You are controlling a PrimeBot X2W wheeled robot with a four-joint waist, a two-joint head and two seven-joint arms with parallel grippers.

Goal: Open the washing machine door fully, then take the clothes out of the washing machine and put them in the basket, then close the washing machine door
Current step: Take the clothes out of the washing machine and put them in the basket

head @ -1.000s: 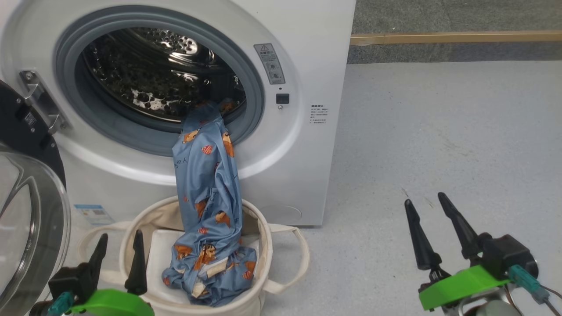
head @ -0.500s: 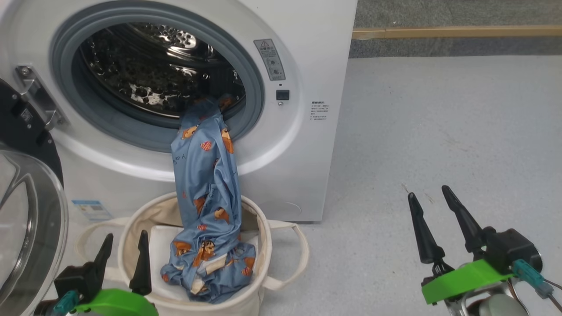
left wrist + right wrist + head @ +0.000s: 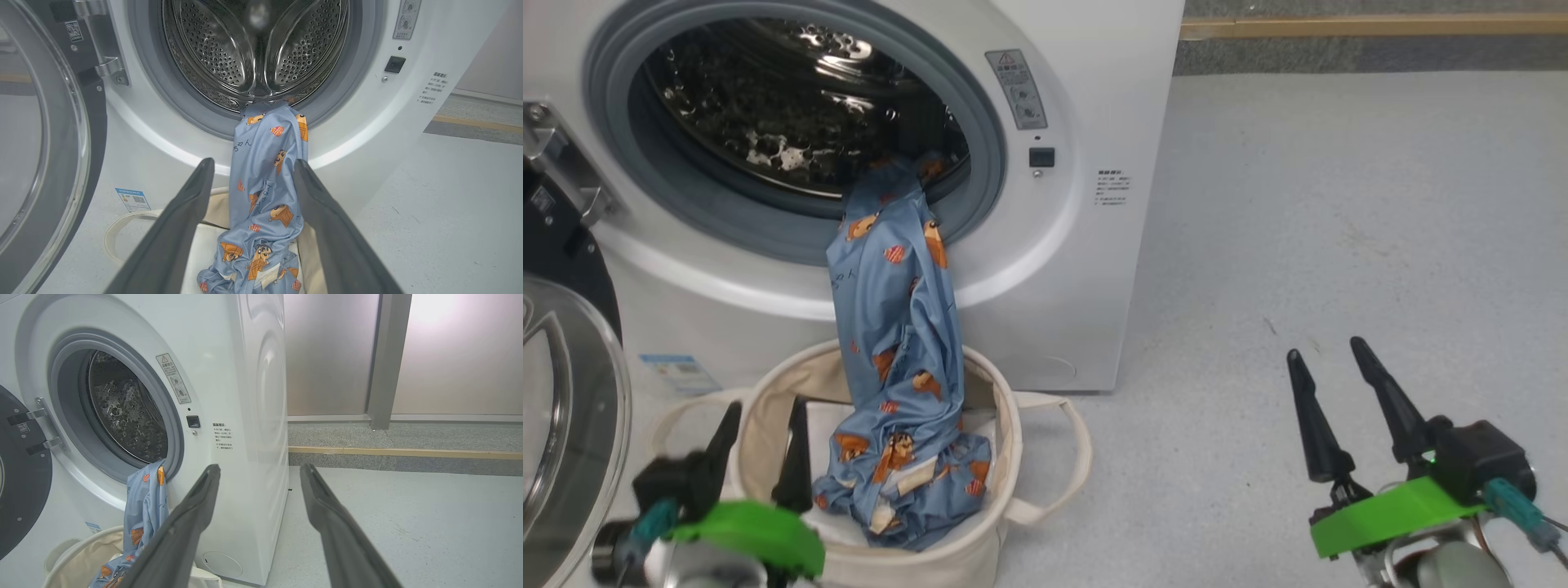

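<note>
Here, light-blue printed clothes (image 3: 894, 318) trail from the drum (image 3: 768, 122) of the washing machine (image 3: 1086, 269) down into the cream basket (image 3: 1015, 425) before it. The left gripper (image 3: 767, 404), in front of the machine, and right gripper (image 3: 1324, 347), off its side, gape empty.

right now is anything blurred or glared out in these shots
Head view: the left gripper with its green mount is blurred, the right gripper crisp. Right wrist view: glare whitens the frosted grey wall panel. Left wrist view: the perforated steel drum shows bright reflections.
</note>
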